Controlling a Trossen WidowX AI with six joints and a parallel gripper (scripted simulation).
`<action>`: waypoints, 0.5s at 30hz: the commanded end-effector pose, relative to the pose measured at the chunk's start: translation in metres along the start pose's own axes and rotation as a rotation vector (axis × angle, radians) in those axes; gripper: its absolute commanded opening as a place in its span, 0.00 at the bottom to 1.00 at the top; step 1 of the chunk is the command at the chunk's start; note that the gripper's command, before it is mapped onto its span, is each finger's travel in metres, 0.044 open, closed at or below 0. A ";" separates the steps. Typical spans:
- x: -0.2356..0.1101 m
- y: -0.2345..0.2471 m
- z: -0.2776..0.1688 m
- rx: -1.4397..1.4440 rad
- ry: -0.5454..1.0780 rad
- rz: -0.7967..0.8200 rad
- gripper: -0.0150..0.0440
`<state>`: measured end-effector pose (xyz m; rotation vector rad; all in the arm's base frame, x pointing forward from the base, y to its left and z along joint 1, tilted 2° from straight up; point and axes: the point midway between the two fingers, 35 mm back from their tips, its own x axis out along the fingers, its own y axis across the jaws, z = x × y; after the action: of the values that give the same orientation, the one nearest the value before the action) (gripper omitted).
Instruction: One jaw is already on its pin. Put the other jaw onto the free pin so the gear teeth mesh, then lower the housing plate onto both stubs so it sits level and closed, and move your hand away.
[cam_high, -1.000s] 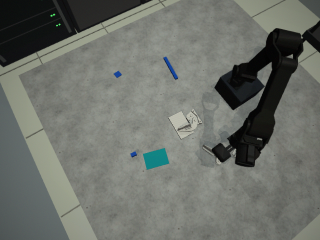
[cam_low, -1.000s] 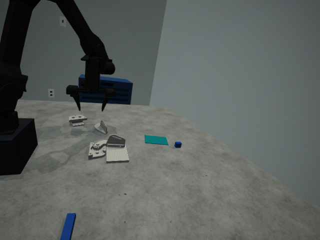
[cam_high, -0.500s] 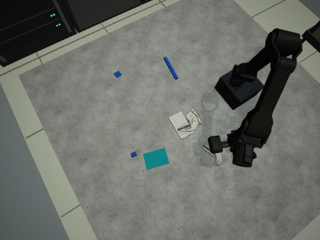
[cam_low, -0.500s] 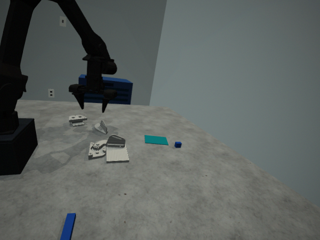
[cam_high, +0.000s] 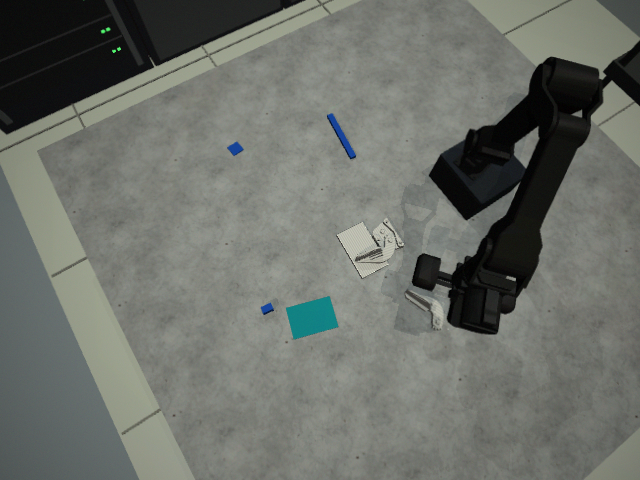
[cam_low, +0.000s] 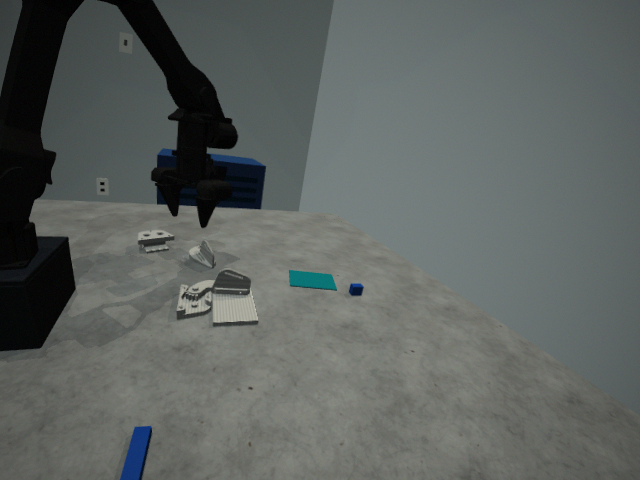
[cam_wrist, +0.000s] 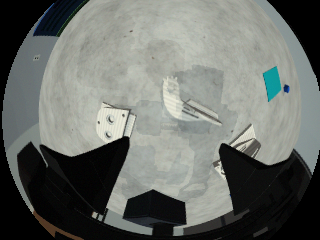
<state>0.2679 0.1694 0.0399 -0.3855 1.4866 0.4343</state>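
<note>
My gripper (cam_low: 189, 220) (cam_wrist: 178, 146) is open and empty, held above the table near the loose parts. The free jaw (cam_high: 436, 312) (cam_low: 199, 254) (cam_wrist: 172, 97) lies loose on the table, with its teeth and hole end away from the base in the wrist view. The housing plate (cam_low: 155, 236) (cam_wrist: 110, 122), pale with two round holes, lies apart on the table; the arm hides it in the top view. The pale base (cam_high: 390, 228) (cam_low: 194, 312) carries the other jaw (cam_high: 390, 255) (cam_low: 232, 281), which reaches over the ribbed slab (cam_high: 351, 240) (cam_low: 235, 310). The left finger partly covers nothing of the free jaw.
A flat teal rectangle (cam_high: 311, 317) (cam_low: 312, 280) (cam_wrist: 272, 84) lies beside a small blue cube (cam_high: 267, 308) (cam_low: 356, 289) (cam_wrist: 286, 88). A blue bar (cam_high: 341, 135) (cam_low: 135, 454) and a flat blue square (cam_high: 235, 148) lie farther off. The arm's dark base block (cam_high: 485, 180) (cam_low: 36, 304) stands near the pale base.
</note>
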 end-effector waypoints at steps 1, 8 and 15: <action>-0.001 -0.002 0.002 0.108 -0.002 0.000 1.00; -0.002 -0.005 0.003 0.324 -0.002 0.000 1.00; -0.003 -0.008 0.004 0.540 -0.003 0.000 1.00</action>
<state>0.2735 0.1645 0.0417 -0.0187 1.5329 0.0807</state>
